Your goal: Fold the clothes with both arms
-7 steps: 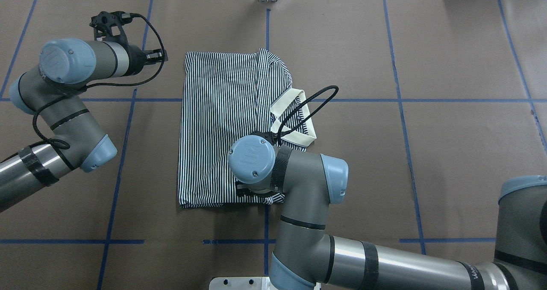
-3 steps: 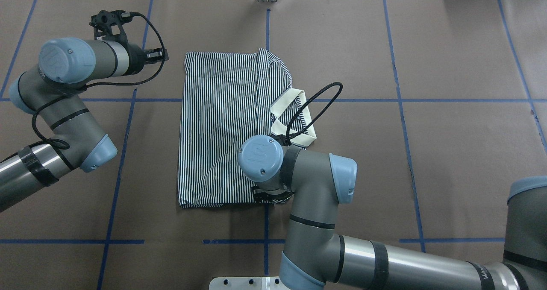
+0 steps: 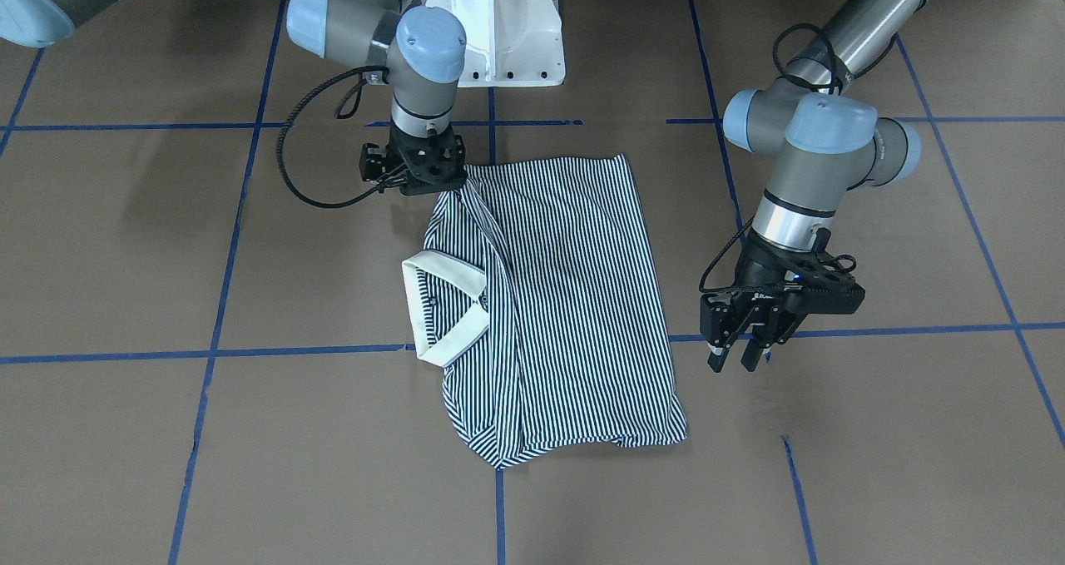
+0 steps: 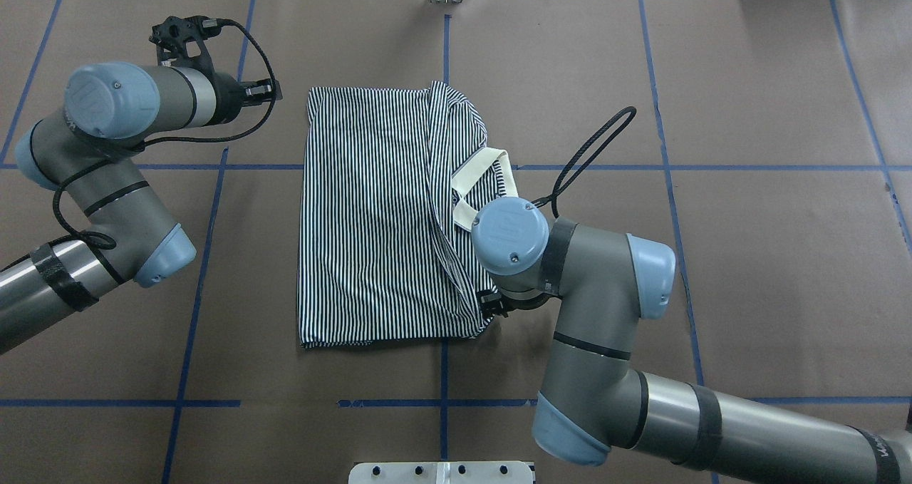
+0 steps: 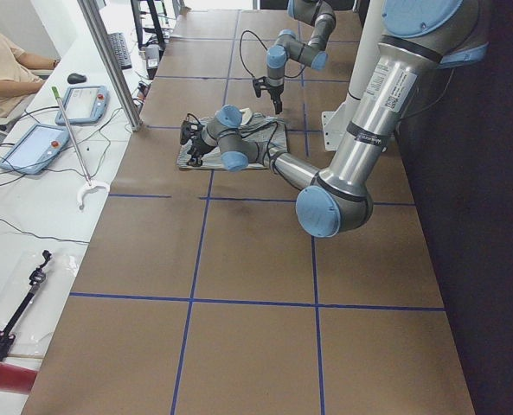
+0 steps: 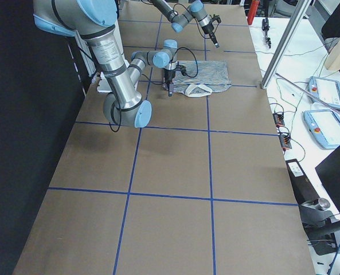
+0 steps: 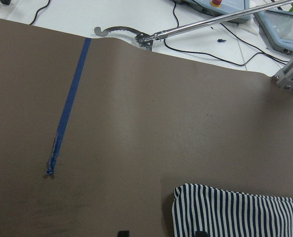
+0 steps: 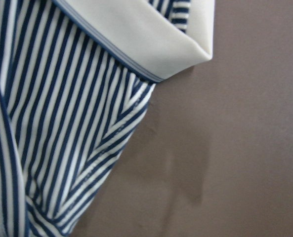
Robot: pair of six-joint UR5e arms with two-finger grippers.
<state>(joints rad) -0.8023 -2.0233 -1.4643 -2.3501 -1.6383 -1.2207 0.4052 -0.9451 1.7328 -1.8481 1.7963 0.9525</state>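
Over the last second my right arm had swept sideways along the near hem of the polo shirt (image 4: 370, 213), from about the middle of that edge out to its near right corner. The right gripper (image 3: 416, 174) now sat right at that corner, on the robot's side of the cream collar (image 3: 445, 303). The hem there looked drawn out a touch to the right, while the rest of the cloth had not shifted. The shirt lay flat on the brown counter (image 4: 748, 256), already folded lengthwise, with the collar poking out on the robot's right. I could not tell whether the right fingers were clamped on the cloth or merely beside it: the wrist hid them from above, and the wrist camera showed only stripes and collar. The left gripper (image 3: 732, 362) had not budged. It hung just beside the far left corner with its fingers apart and nothing between them. I judged the right side was getting into place on its corner, so the left corner still needed taking before any two-handed fold.
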